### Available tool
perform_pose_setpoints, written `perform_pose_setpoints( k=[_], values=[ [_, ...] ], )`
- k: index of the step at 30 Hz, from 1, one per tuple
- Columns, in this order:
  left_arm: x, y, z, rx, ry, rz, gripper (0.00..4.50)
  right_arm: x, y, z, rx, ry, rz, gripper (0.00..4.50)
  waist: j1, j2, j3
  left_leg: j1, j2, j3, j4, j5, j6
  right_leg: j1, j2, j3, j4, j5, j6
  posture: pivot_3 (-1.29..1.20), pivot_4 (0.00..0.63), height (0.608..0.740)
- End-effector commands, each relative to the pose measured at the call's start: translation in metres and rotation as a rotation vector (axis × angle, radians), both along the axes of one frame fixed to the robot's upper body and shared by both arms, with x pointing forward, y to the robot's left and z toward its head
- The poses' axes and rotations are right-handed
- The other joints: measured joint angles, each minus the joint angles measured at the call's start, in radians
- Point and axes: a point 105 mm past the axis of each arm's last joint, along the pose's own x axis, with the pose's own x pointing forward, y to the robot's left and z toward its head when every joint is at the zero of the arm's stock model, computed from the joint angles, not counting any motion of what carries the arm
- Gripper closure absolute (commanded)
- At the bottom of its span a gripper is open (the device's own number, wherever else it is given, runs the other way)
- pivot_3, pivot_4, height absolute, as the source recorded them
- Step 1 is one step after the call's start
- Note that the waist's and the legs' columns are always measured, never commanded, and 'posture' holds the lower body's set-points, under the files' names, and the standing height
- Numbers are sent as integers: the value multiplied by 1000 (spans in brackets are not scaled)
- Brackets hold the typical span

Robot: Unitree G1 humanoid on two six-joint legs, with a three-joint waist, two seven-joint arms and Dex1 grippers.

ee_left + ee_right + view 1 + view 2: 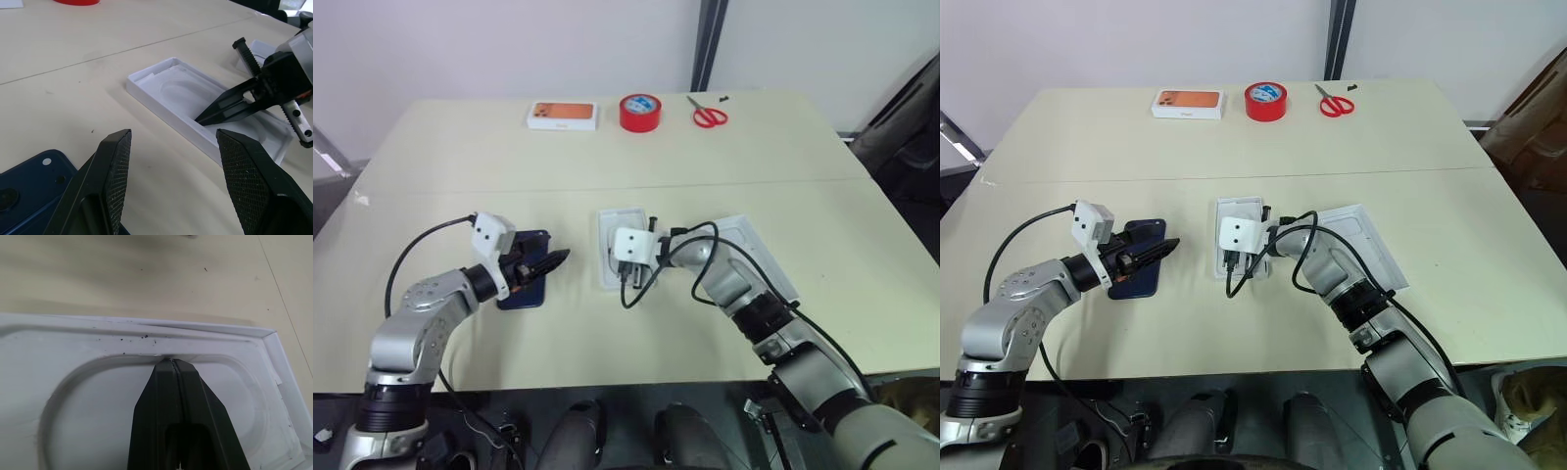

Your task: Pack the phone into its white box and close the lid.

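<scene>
White plastic is what your right end effector [628,281] is working on: its fingers are pressed fully together, gripping nothing, tips resting in the oval recess of the thin insert [98,396] that is sitting in the white box [607,235] at the centre of the head view. The insert looks to be in the way of the phone, so the step in hand reads as getting it out.

- Your left end effector [548,264] is hovering at lower left, fingers [115,171] standing partly apart and empty, just over the middle of the phone [527,292].
- The phone is lying flat on the worktop [460,157], dark blue back up, well apart from the box.
- The lid [754,245] is lying open-side up, right of the box, partly under your right arm.

Doing it well:
- Shut tips cannot pinch. You are better off opening slightly and catching the recess wall, or hooking under the insert's edge.
- Lift slowly; the light box may come up with the insert, so be watching for that.
- Keep the left arm clear of the phone until the tray is free.

Hard to make out:
- The box floor is hidden beneath the insert.
- Whether the insert is loose or wedged, you cannot tell.
- The lid's outer face is turned down, and your forearm and cable are cutting off part of its rim.
- The phone's middle is sitting partly behind the left fingers.
</scene>
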Motion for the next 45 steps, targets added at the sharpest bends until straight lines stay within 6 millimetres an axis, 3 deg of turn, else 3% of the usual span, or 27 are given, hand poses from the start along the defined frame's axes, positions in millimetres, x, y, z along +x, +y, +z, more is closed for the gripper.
perform_pose_setpoints(
  k=[1, 7, 14, 20, 26, 30, 33, 39, 45],
  values=[
    [2, -3, 9, 4, -47, -7, 1572, 9, -3, 7, 25, -31, -43, 4478, 0, 0, 0, 0, 0, 0, 0, 0, 0, 0, 0, 0, 0, 0, 0, 0, 150, 734],
    [3, -4, 8, 9, -44, -9, 1572, 20, 0, 8, 53, -69, -103, 4478, 1, 0, 0, 0, 0, 0, 0, 0, 0, 0, 0, 0, 0, 0, 0, 0, 150, 734],
    [3, 0, 7, 3, -23, -1, 1572, 7, -1, 5, 77, 2, -61, 4478, 2, 0, 0, 0, 0, 0, 0, 0, 0, 0, 0, 0, 0, 0, 0, 0, 150, 734],
    [8, 30, 10, -66, 90, 72, 1572, 12, 0, 43, 254, 6, -108, 4478, 0, 0, 0, 0, 0, -1, 0, 0, 0, 0, 0, 0, 0, 0, 0, 0, 150, 734],
    [6, 84, 11, -127, 239, 178, 1572, -7, 35, 59, 361, 68, -37, 4478, -17, 0, 0, 0, 1, -1, -1, 0, 0, -2, 1, 0, 2, 0, 0, 0, 150, 734],
    [2, 111, 3, -200, 368, 230, 1572, -27, 72, 52, 340, 102, 47, 4478, -27, 0, 0, 0, 1, -1, -2, 0, -1, -4, 1, 0, 2, 0, 0, 0, 150, 734],
    [-3, 113, -9, -222, 457, 232, 1572, -35, 91, 37, 266, 123, 77, 4478, -26, 0, 0, 0, 1, -1, -2, 1, -1, -7, 1, 0, 2, 0, 0, 0, 150, 734],
    [-11, 105, -34, -201, 585, 222, 1572, -41, 107, 11, 161, 178, 52, 4478, -24, 0, 0, -1, 0, -1, -2, 1, -1, -7, 0, -1, 3, 0, 0, 0, 150, 734],
    [-14, 88, -61, -182, 675, 186, 1572, -33, 105, -8, 68, 197, -20, 4478, -24, 1, -1, 0, 0, -1, -2, 1, -1, -7, 0, 0, 3, 0, 0, 0, 150, 734]
  ],
)
